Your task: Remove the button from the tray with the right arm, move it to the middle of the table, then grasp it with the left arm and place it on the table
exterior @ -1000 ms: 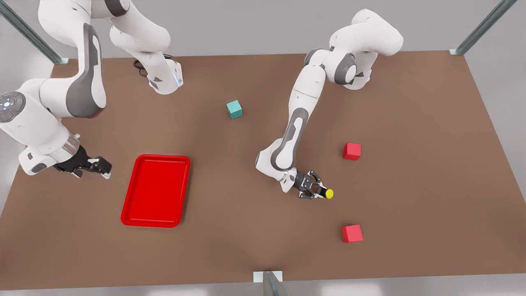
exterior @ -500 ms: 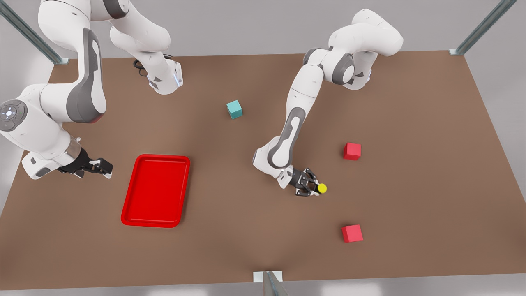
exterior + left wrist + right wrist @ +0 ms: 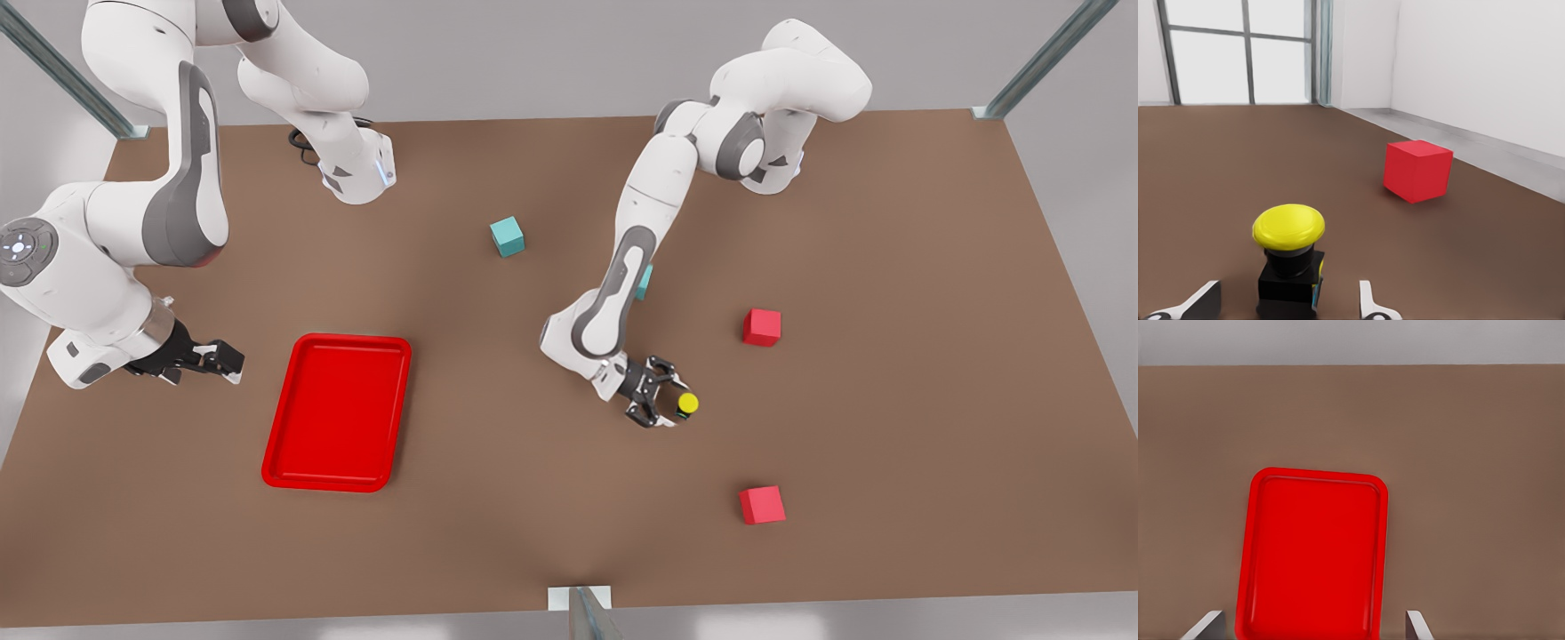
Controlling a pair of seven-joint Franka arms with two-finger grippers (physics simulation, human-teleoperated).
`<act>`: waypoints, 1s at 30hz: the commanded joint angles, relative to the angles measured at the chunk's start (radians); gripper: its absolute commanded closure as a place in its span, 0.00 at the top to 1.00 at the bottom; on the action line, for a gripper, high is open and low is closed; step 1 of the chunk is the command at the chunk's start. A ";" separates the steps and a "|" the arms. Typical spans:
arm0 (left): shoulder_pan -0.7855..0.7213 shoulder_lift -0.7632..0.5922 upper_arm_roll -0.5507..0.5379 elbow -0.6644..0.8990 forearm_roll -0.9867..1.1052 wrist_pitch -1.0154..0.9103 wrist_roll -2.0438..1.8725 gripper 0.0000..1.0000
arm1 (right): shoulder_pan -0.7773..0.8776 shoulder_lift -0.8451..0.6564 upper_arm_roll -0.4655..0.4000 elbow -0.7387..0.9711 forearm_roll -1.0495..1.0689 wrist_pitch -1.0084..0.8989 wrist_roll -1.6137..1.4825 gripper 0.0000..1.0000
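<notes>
L jaws [image 3: 669,405] spread round button [image 3: 686,404], upright on counter [image 3: 889,267] | R jaws [image 3: 218,360] spread, waiting by tray [image 3: 338,413] | back L straight off, no nudge

The left gripper [image 3: 669,411] has opened its jaws, releasing the button [image 3: 687,404].

No readable text, labels, brands, numbers or signs are seen in any view. No lettering is carried by the button, the tray, the cubes, the arms or the table.
</notes>
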 commanded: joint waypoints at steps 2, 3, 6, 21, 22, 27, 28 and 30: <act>-0.008 -0.018 0.001 -0.002 -0.003 -0.006 -0.018 1.00 | -0.001 -0.001 0.000 0.001 0.001 -0.001 -0.033 1.00; -0.010 -0.032 0.001 -0.003 -0.003 -0.011 0.005 1.00 | -0.001 0.000 0.000 0.001 0.001 -0.001 -0.033 1.00; -0.031 -0.095 0.001 -0.011 -0.033 -0.066 0.062 1.00 | -0.003 -0.001 0.000 0.001 0.001 -0.001 -0.033 1.00; 0.622 -0.758 0.008 0.003 -1.026 -0.201 2.261 1.00 | -0.003 0.005 0.000 0.001 0.001 -0.003 -0.033 1.00; 0.627 -0.784 -0.010 -0.005 -1.020 -0.221 2.315 1.00 | -0.001 0.005 0.000 -0.001 0.001 -0.003 -0.033 1.00; 1.004 -1.078 -0.414 -0.318 -0.877 -0.107 2.436 1.00 | -0.004 0.005 0.000 -0.001 0.001 -0.003 -0.035 1.00; 1.015 -1.078 -0.414 -0.316 -0.862 -0.130 2.433 1.00 | -0.004 0.000 0.000 -0.007 -0.001 -0.003 -0.042 1.00; 1.030 -1.074 -0.412 -0.315 -0.857 -0.124 2.429 1.00 | 0.000 -0.006 -0.001 -0.010 -0.002 -0.003 -0.087 1.00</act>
